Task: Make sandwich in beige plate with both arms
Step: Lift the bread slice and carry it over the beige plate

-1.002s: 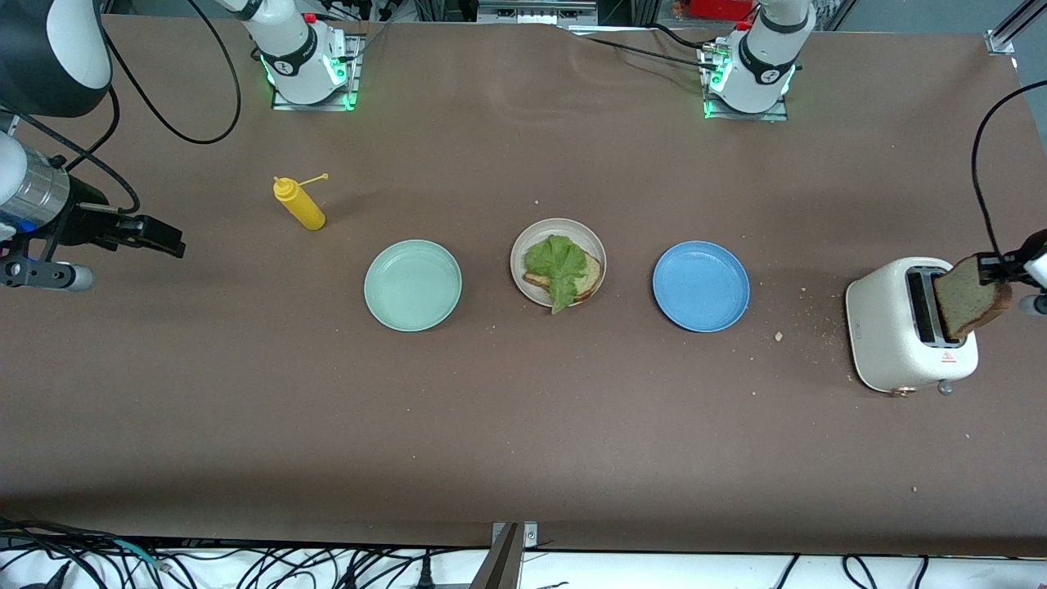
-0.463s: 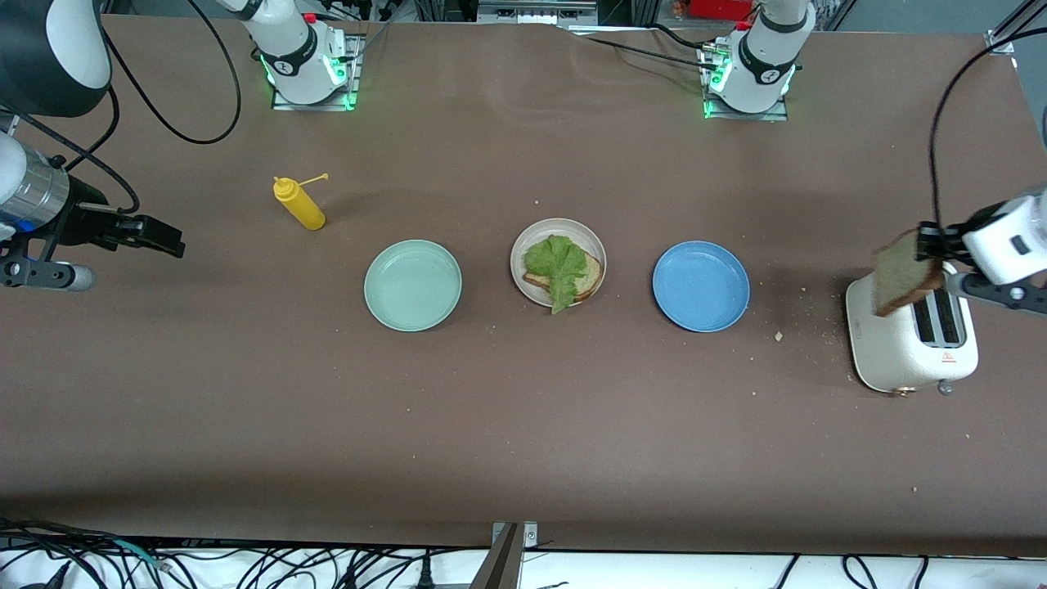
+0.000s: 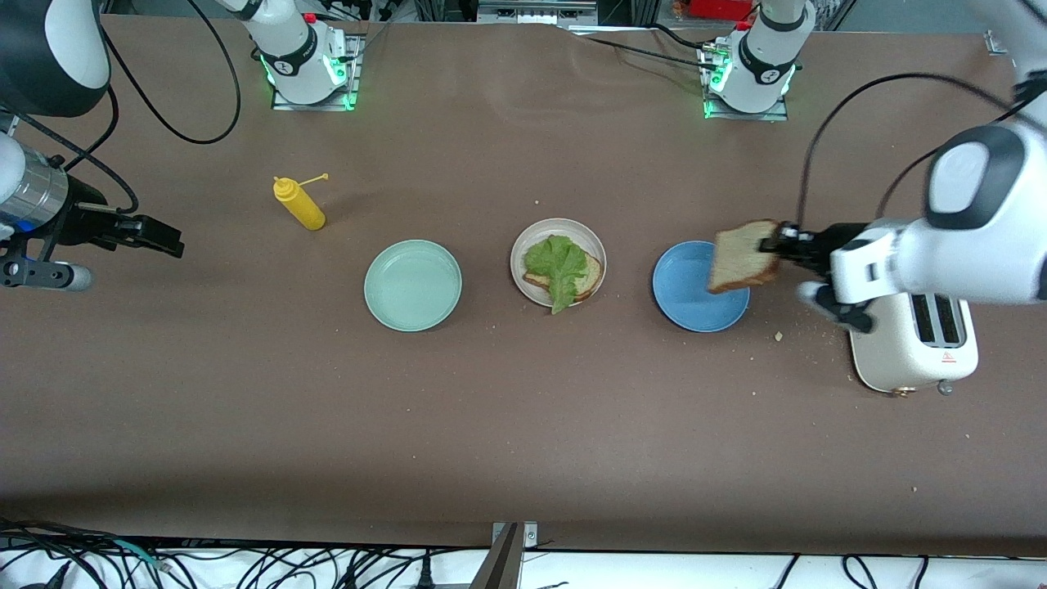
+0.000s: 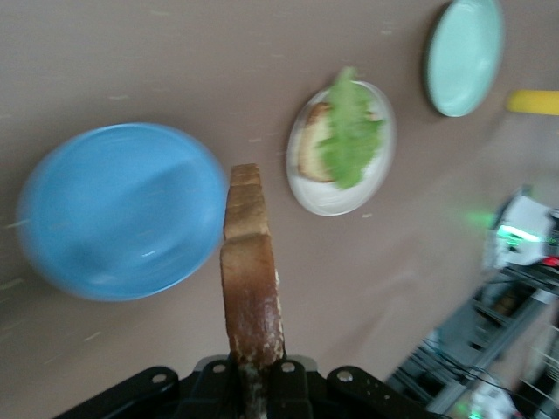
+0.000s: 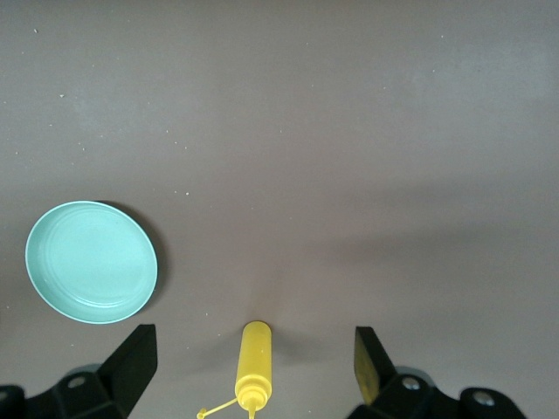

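Bread slices (image 3: 743, 255): two | plates (image 3: 559, 231): three | left hand (image 3: 775, 245) grips one slice | right hand (image 3: 168, 240) released

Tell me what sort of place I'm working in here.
Most likely a robotics lab set up as a mock kitchen: two arms bolted to a brown table, loose cables along its edge, plus a toaster, three plates and a yellow sauce bottle.

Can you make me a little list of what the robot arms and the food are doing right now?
left gripper: shut on the bread slice, over the blue plate
right gripper: open, waiting over the table above the mustard bottle
beige plate: holds a bread slice with lettuce on top
mint-green plate: nothing on it
toaster: at the left arm's end
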